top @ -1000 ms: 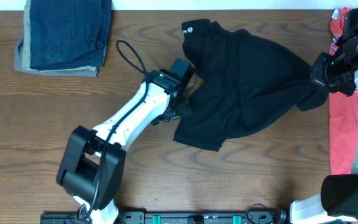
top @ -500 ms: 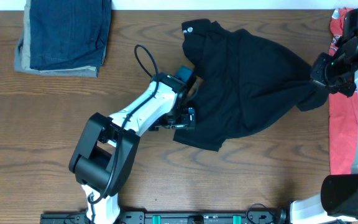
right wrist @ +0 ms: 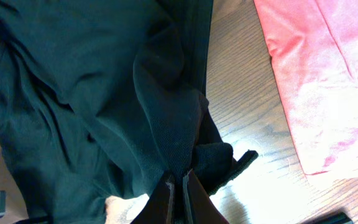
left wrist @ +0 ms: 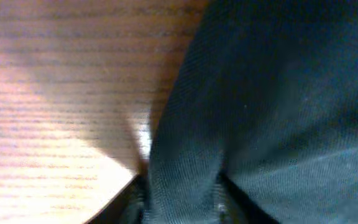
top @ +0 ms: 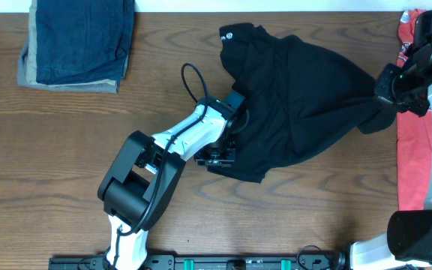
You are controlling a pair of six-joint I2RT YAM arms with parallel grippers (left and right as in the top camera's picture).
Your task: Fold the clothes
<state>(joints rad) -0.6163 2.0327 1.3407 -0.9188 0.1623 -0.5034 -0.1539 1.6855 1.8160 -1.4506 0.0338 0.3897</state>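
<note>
My left gripper (left wrist: 180, 198) pinches a ridge of the black shirt (top: 306, 97) at its lower-left edge, low over the wooden table (top: 313, 217). My right gripper (right wrist: 179, 190), fingers pressed together, grips the shirt's far right corner beside the red T-shirt (right wrist: 316, 74). The shirt lies rumpled mid-table. With 2 points held, I should draw them apart evenly, lifting little, to flatten it before folding.

No lettering, number or brand name can be read in any view. A small round white logo (top: 235, 33) is borne on the black shirt (top: 306, 97), near its upper left edge; its design cannot be resolved.
</note>
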